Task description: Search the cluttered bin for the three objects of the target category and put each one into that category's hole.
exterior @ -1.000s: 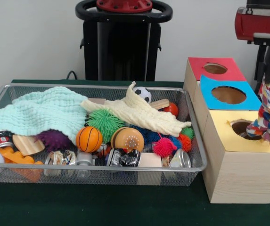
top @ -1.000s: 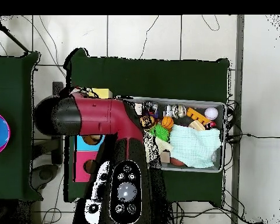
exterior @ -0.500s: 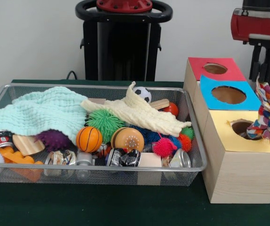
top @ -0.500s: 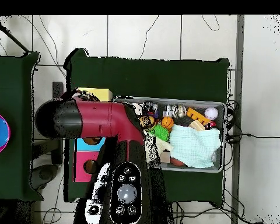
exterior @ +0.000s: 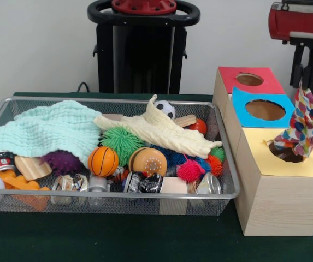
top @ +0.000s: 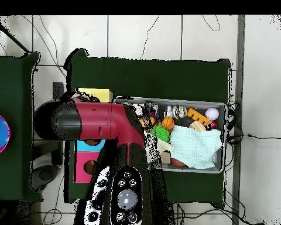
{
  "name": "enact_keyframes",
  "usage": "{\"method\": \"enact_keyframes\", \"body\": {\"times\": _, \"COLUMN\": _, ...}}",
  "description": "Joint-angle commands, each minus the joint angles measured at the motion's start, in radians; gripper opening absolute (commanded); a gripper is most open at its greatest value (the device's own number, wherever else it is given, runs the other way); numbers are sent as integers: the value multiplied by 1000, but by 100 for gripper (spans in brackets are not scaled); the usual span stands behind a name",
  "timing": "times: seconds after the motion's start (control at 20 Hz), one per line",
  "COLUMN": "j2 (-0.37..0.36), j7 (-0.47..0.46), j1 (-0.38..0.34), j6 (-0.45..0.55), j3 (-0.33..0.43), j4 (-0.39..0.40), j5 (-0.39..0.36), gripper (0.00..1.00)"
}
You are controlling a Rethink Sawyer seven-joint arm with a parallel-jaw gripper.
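Patterned cloth (exterior: 301, 126) hangs limp into yellow-top box hole (exterior: 285, 152); soft, light. Claw state: cannot tell. Next: patterned cloth, get it into the hole

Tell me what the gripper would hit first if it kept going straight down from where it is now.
Most likely the yellow-topped box. The gripper itself is visible above it, but the exact line is uncertain.

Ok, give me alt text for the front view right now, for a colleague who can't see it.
A multicoloured patterned cloth hangs partly into the round hole of the yellow-topped wooden box, with the red arm above it. Left of the boxes, a wire mesh bin holds two cloths, spiky balls, a mini basketball and cans.
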Motion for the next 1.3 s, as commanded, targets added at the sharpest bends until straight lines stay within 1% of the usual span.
{"method": "enact_keyframes", "body": {"times": 0.05, "j2": 1, "j7": -32, "j1": -29, "j6": 143, "j3": 83, "j4": 108, "j5": -17, "gripper": 0}}
{"method": "enact_keyframes", "body": {"times": 0.25, "j2": 4, "j7": -20, "j1": -21, "j6": 177, "j3": 77, "j4": 87, "j5": -17, "gripper": 0}}
{"method": "enact_keyframes", "body": {"times": 0.35, "j2": 0, "j7": -15, "j1": -17, "j6": 179, "j3": 77, "j4": 91, "j5": -14, "gripper": 0}}
{"method": "enact_keyframes", "body": {"times": 0.85, "j2": 25, "j7": -31, "j1": -27, "j6": 121, "j3": 77, "j4": 86, "j5": -40, "gripper": 0}}
{"method": "enact_keyframes", "body": {"times": 1.25, "j2": 58, "j7": -24, "j1": -27, "j6": 123, "j3": 78, "j4": 39, "j5": -40, "gripper": 0}}
{"method": "enact_keyframes", "body": {"times": 1.3, "j2": 56, "j7": -23, "j1": -24, "j6": 123, "j3": 78, "j4": 42, "j5": -40, "gripper": 0}}
